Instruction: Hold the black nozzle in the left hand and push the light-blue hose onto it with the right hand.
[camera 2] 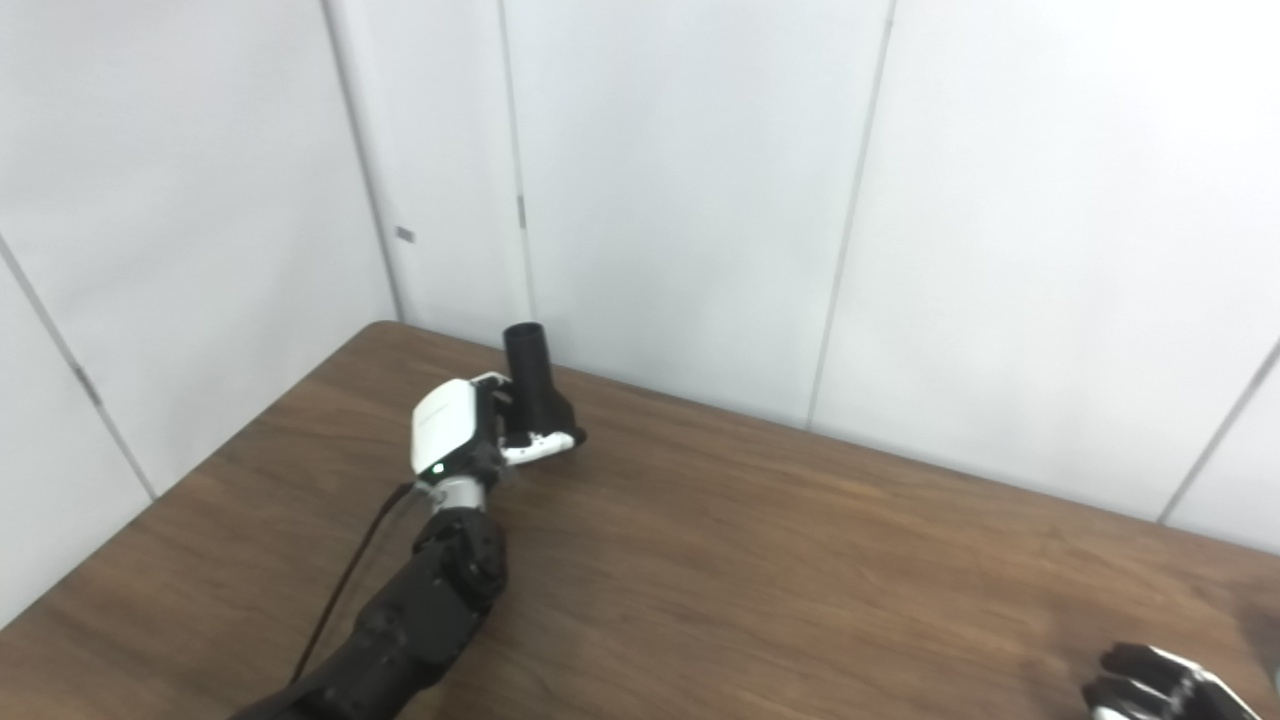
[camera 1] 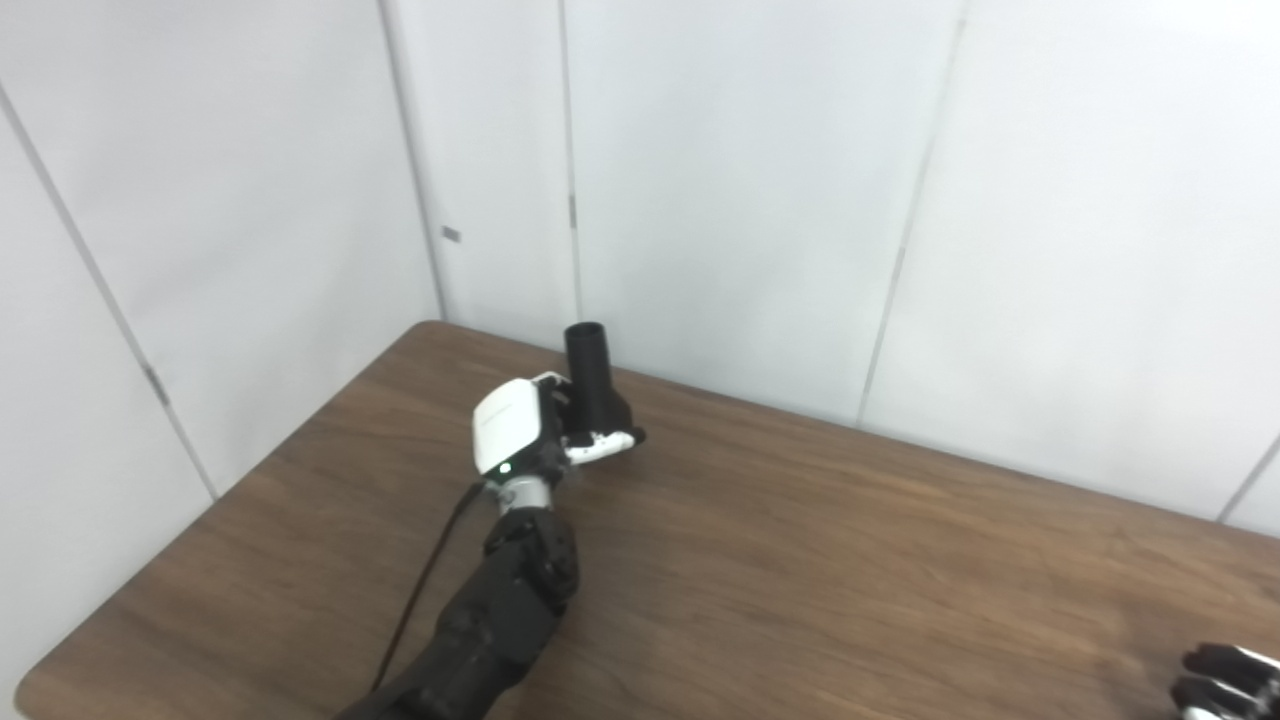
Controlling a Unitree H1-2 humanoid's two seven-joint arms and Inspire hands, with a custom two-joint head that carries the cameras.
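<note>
The black nozzle point(camera 1: 588, 372) stands nearly upright in my left hand point(camera 1: 530, 428), which is shut on its lower part above the far left of the wooden table point(camera 1: 800, 560). Its open round mouth points up. My right hand point(camera 2: 1160, 688) shows only as dark fingertips at the bottom right corner, low over the table; whether it holds anything cannot be told. Only a sliver of the light-blue hose is in view, at the right edge of the right eye view.
White wall panels point(camera 1: 750, 180) rise close behind the table's far edge. The table's rounded left corner point(camera 1: 40, 680) lies near the bottom left. A black cable point(camera 1: 420, 590) runs along my left forearm.
</note>
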